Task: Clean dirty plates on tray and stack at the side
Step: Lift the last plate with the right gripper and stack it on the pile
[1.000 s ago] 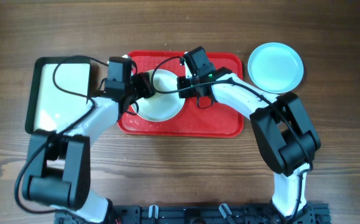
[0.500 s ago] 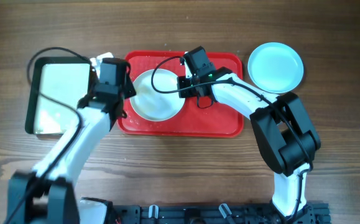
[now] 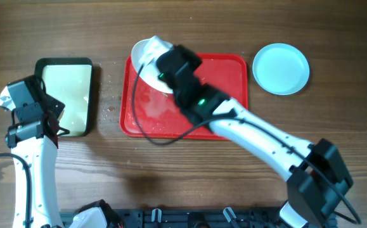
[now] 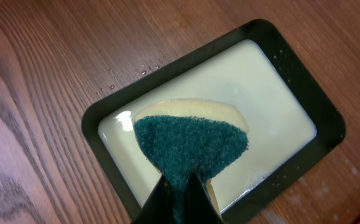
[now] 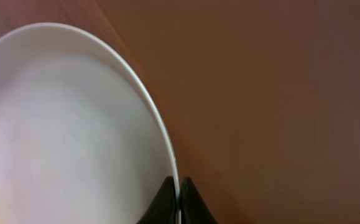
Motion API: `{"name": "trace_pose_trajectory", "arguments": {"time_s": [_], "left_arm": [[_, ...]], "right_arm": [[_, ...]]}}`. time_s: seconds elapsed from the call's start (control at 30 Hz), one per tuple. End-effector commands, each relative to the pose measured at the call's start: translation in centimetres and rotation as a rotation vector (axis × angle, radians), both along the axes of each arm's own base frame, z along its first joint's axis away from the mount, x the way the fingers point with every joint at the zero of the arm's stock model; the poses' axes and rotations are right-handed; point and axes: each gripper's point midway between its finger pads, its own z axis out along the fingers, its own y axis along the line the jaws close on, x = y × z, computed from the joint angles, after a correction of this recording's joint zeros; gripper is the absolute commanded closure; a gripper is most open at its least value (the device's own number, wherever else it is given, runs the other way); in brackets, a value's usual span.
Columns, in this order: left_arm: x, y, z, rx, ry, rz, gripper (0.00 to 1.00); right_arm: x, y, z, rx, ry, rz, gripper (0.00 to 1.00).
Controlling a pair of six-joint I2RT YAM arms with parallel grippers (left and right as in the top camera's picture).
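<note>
Right claw pinches the rim of a glossy white plate, tilted above the tray; left claw grips a sponge.

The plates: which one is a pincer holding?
The white plate, pinched at its rim by the right pincer at the red tray's corner; the pale-blue plate lies free on the table.

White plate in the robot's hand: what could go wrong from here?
The right hand pinches the white plate only at its rim, tilted above the red tray; it may slip and fall.
The sponge in the left hand hangs over the dark-rimmed tray; it might drip onto the table.
</note>
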Motion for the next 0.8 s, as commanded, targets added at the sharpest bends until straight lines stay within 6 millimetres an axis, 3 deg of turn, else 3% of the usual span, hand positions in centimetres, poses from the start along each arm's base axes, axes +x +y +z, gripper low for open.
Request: {"name": "trace_pose_trajectory", "arguments": {"time_s": [0.0, 0.1, 0.2, 0.3, 0.37, 0.4, 0.43, 0.47, 0.5, 0.53, 0.6, 0.7, 0.77], "left_arm": [[0.1, -0.1, -0.1, -0.026, -0.015, 0.004, 0.96], [0.0, -0.1, -0.2, -0.028, -0.012, 0.004, 0.96], [0.0, -0.1, -0.2, -0.028, -0.012, 0.004, 0.96], [0.1, -0.3, -0.2, -0.036, -0.015, -0.003, 0.96], [0.1, -0.3, -0.2, -0.036, -0.015, -0.003, 0.96], [0.1, -0.3, -0.2, -0.036, -0.015, -0.003, 0.96], [0.2, -0.4, -0.2, -0.039, -0.016, -0.006, 0.96], [0.1, -0.4, -0.3, -0.040, -0.013, -0.005, 0.96], [0.0, -0.4, -0.3, -0.041, -0.009, -0.005, 0.96], [0.0, -0.4, -0.3, -0.041, -0.009, -0.005, 0.96], [0.0, -0.4, -0.3, -0.042, -0.009, -0.006, 0.96], [0.0, -0.4, -0.3, -0.042, -0.009, -0.006, 0.96], [0.1, -0.6, -0.4, -0.050, -0.013, -0.013, 0.96]], "right_arm": [[-1.3, -0.2, 5.4, -0.401, -0.224, -0.025, 0.96], [-2.8, 1.6, 8.5, -0.490, -0.341, -0.011, 0.96], [-4.1, 3.2, 10.3, -0.535, -0.415, 0.022, 0.96], [-4.3, 3.5, 10.6, -0.432, -0.421, 0.008, 0.96], [-3.6, 3.6, 8.3, -0.226, -0.328, 0.027, 0.96], [-3.9, 5.0, 2.6, -0.183, -0.116, 0.191, 0.96], [-4.8, 5.4, -1.2, -0.212, 0.031, 0.306, 0.96], [-4.9, 4.8, -3.3, -0.189, 0.127, 0.314, 0.96], [-3.8, 3.5, -3.1, -0.083, 0.145, 0.214, 0.96], [-0.8, 0.5, -1.2, 0.194, 0.130, 0.005, 0.96], [1.4, -2.0, -0.5, 0.446, 0.203, -0.067, 0.96], [3.7, -7.1, -2.1, 0.793, 0.479, -0.104, 0.96], [5.0, -12.0, -3.0, 0.936, 0.580, -0.187, 0.96]]}}
